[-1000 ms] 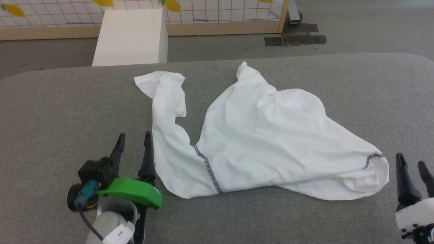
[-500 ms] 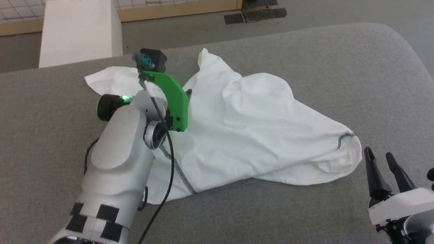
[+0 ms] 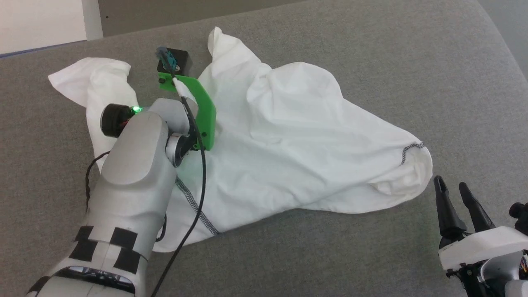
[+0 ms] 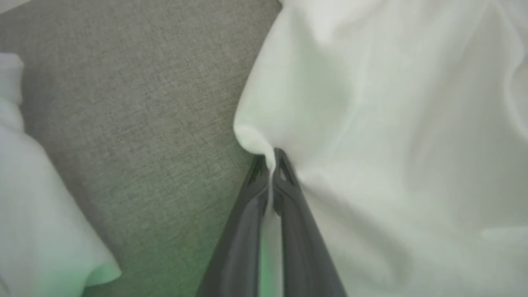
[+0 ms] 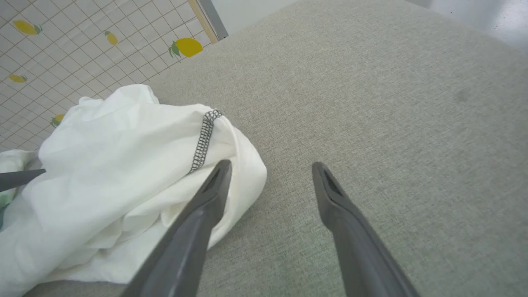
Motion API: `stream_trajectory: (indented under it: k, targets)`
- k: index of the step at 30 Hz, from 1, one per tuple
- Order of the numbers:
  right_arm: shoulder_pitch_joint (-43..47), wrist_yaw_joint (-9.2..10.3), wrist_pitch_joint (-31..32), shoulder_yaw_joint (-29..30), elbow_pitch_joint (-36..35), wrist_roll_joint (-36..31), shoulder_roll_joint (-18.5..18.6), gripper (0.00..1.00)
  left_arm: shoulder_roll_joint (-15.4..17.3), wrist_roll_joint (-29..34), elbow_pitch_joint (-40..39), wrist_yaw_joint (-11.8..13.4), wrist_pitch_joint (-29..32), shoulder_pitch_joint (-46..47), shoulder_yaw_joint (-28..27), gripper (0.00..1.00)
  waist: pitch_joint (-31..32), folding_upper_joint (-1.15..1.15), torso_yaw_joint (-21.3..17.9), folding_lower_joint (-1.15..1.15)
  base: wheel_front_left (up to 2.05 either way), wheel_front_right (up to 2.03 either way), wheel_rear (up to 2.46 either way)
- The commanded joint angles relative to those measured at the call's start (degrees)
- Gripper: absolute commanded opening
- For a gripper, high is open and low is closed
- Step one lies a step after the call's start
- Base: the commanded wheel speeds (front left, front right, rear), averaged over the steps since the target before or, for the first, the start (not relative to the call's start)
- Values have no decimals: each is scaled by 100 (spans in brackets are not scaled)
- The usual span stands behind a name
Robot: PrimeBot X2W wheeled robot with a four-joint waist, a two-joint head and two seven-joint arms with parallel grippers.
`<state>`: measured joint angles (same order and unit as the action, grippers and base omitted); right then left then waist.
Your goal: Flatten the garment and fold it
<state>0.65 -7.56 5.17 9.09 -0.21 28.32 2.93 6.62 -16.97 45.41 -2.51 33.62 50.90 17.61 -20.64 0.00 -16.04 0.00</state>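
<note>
Left hand (image 4: 270,159) pinches an edge of the garment (image 3: 297,144), probably to pull it flat; the rest lies to its right on the bench (image 3: 371,45), near the right hand (image 3: 450,181), which is spread wide.

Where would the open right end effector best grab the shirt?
Probably the shirt's puffy corner by the dark stitching, nearest the right end effector. Come in low from the robot's right: that rounded fold stands off the table, easy to pinch.
</note>
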Motion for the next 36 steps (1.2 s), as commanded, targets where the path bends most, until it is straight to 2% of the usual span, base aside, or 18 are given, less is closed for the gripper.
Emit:
stream_trajectory:
  k: [1, 6, 8, 12, 17, 18, 19, 20, 24, 29, 33, 36]
  targets:
    - [-154, 8, -41, -27, 17, -20, -5, 100, -10, -55, 88, 17, -151, -6, -26, 0, -25, 0, 118, 0, 0, 0, 0]
    - [-295, 8, -25, -87, 7, -56, -5, 100, 338, -70, -101, 332, -1107, 543, -419, 0, -67, 0, 233, 0, 0, 0, 0]
    - [-351, 8, -9, -111, -8, -81, -5, 100, 702, -17, -97, 592, -1474, 840, -653, 0, -92, 0, 241, 0, 0, 0, 0]
    - [-382, 8, -2, -125, -9, -115, -5, 100, 1208, 80, 33, 936, -1463, 911, -848, 0, -95, 0, 218, 0, 0, 0, 0]
    - [-376, 8, -1, -74, -28, -180, -5, 100, 1557, 56, 116, 1279, -1351, 707, -1057, 0, -85, 0, 297, 0, 0, 0, 0]
    - [-381, 8, 10, -79, -40, -195, -5, 100, 1562, 32, 84, 1333, -1358, 659, -1090, 10, -68, 0, 337, 0, 0, 0, 0]
    - [-383, 8, 22, -80, -51, -209, -5, 100, 1527, -12, 51, 1324, -1353, 624, -1105, 41, -50, 0, 386, 0, 0, 0, 0]
    - [-390, 8, 42, -84, -65, -227, -5, 100, 1463, -119, -16, 1286, -1384, 598, -1162, 100, -34, 0, 442, 0, 0, 0, 0]
    - [-457, 8, 118, -170, -115, -283, -5, 100, 1306, -412, -405, 898, -1872, 510, -1259, 100, 104, 0, 642, 0, 0, 0, 0]
    - [-441, 8, 253, -253, -192, -398, -5, 100, 1267, -551, -1263, 313, -3289, -58, -1298, 100, 419, 0, 897, 0, 0, 0, 0]
    - [-282, 8, 474, -308, -390, -488, -5, 100, 1058, -625, -1902, 287, -4009, -1016, -1326, 100, 654, 0, 1173, 0, 0, 0, 0]
    - [-143, 8, 784, -466, -607, -568, -5, 100, 856, -655, -2359, 398, -4396, -1800, -1334, 100, 787, 0, 1320, 0, 0, 0, 0]
